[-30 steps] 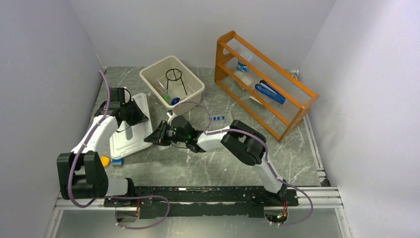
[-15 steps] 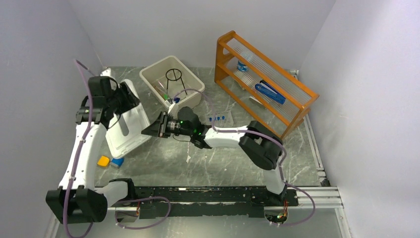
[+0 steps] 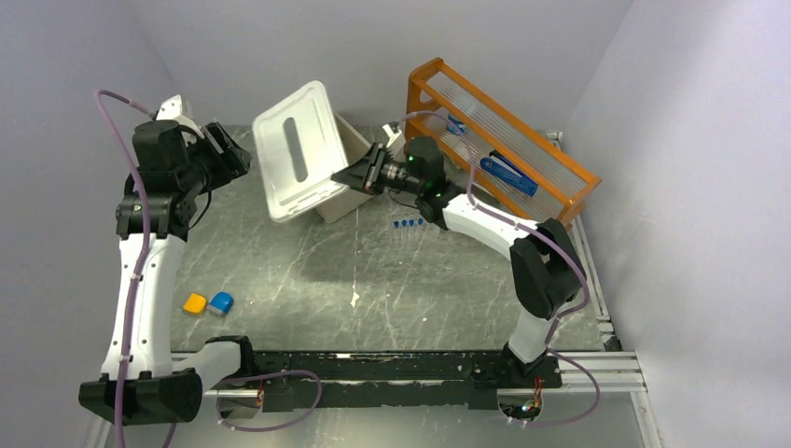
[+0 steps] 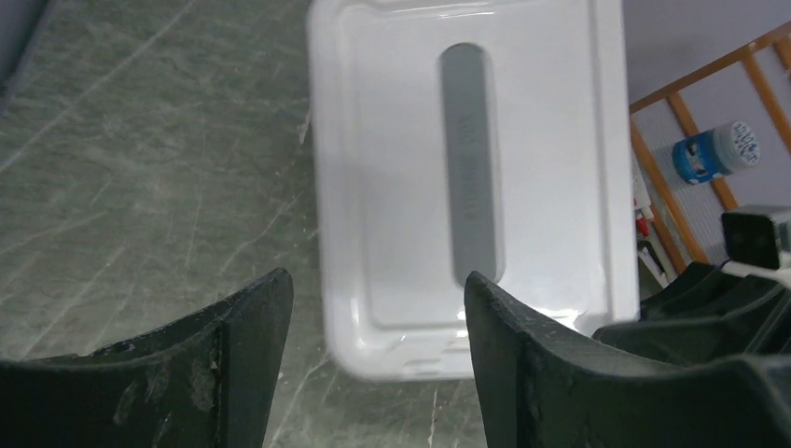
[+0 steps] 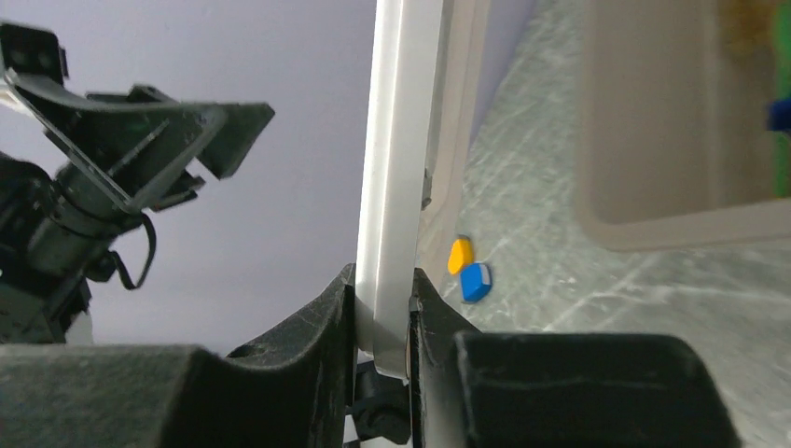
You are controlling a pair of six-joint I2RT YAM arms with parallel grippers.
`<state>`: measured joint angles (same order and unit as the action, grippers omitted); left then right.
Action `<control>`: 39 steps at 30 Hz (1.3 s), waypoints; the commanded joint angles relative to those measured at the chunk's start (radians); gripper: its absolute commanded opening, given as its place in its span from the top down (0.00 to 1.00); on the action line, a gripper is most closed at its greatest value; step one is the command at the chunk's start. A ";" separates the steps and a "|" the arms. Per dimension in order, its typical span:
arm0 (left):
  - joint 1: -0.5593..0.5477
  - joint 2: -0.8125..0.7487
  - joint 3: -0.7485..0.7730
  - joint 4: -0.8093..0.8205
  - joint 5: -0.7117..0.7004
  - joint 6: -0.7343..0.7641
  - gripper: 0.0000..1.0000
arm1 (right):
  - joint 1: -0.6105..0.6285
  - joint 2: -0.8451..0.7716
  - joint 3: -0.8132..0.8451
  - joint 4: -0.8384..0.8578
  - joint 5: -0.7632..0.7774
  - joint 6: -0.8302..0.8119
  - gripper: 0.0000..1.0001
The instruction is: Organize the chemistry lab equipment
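Since the right gripper pinched the white lid by its edge, tilted above the far beige bin, closing it looked intended; left gripper gaped empty at far left; blue-capped tubes stood just right of bin.

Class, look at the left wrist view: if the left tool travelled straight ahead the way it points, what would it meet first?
Most likely the white lid, which the right tool holds up by its edge. It lies dead ahead, framed by the open left tool. How far off it is remains unclear.
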<state>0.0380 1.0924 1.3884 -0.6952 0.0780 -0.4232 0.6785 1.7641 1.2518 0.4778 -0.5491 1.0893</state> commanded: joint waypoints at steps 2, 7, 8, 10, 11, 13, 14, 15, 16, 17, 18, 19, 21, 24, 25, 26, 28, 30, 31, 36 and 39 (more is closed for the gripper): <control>0.003 0.070 -0.110 0.108 0.064 -0.071 0.30 | -0.098 -0.001 0.043 -0.120 -0.140 0.000 1.00; 0.004 0.154 -0.180 0.221 0.077 -0.127 0.32 | -0.159 0.045 0.061 -0.136 -0.169 0.037 0.99; 0.003 0.169 -0.194 0.247 0.082 -0.139 0.32 | -0.168 0.051 0.059 -0.128 -0.157 0.042 0.97; 0.004 0.206 -0.219 0.286 0.102 -0.157 0.32 | -0.186 0.086 0.080 -0.142 -0.164 0.047 0.93; 0.003 0.230 -0.221 0.293 0.128 -0.163 0.33 | -0.193 0.102 0.080 -0.125 -0.168 0.060 0.91; 0.003 0.272 -0.221 0.307 0.193 -0.164 0.33 | -0.199 0.125 0.084 -0.138 -0.158 0.062 0.85; 0.003 0.290 -0.226 0.323 0.214 -0.168 0.33 | -0.202 0.129 0.087 -0.160 -0.137 0.047 0.79; 0.003 0.305 -0.239 0.353 0.239 -0.179 0.33 | -0.206 0.131 0.087 -0.178 -0.111 0.035 0.74; 0.003 0.318 -0.249 0.378 0.263 -0.184 0.33 | -0.209 0.132 0.087 -0.189 -0.088 0.026 0.72; 0.003 0.330 -0.254 0.400 0.292 -0.187 0.33 | -0.211 0.135 0.088 -0.200 -0.063 0.020 0.72; 0.004 0.341 -0.258 0.418 0.317 -0.193 0.34 | -0.214 0.139 0.090 -0.208 -0.049 0.014 0.70; 0.004 0.352 -0.262 0.433 0.338 -0.198 0.34 | -0.216 0.142 0.094 -0.218 -0.035 0.006 0.68; 0.003 0.369 -0.265 0.448 0.368 -0.207 0.35 | -0.217 0.142 0.099 -0.238 0.002 -0.008 0.65; 0.004 0.374 -0.276 0.479 0.415 -0.223 0.34 | -0.218 0.133 0.114 -0.282 0.049 -0.044 0.56; 0.004 0.372 -0.282 0.487 0.420 -0.230 0.34 | -0.217 0.127 0.119 -0.304 0.066 -0.061 0.53; 0.003 0.373 -0.285 0.492 0.423 -0.235 0.34 | -0.218 0.118 0.119 -0.320 0.086 -0.075 0.50; 0.003 0.379 -0.283 0.486 0.411 -0.233 0.35 | -0.217 0.101 0.121 -0.358 0.127 -0.106 0.46; 0.003 0.385 -0.280 0.477 0.406 -0.231 0.35 | -0.218 0.087 0.131 -0.392 0.160 -0.140 0.43; 0.003 0.385 -0.278 0.471 0.399 -0.228 0.35 | -0.218 0.085 0.140 -0.413 0.170 -0.163 0.42; 0.003 0.361 -0.263 0.430 0.341 -0.201 0.35 | -0.208 0.056 0.196 -0.575 0.324 -0.285 0.33; 0.003 0.353 -0.252 0.416 0.320 -0.186 0.34 | -0.202 0.029 0.192 -0.616 0.415 -0.343 0.27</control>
<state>0.0380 1.4734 1.1095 -0.2672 0.4316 -0.6361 0.4740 1.8782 1.4044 -0.0475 -0.3141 0.8845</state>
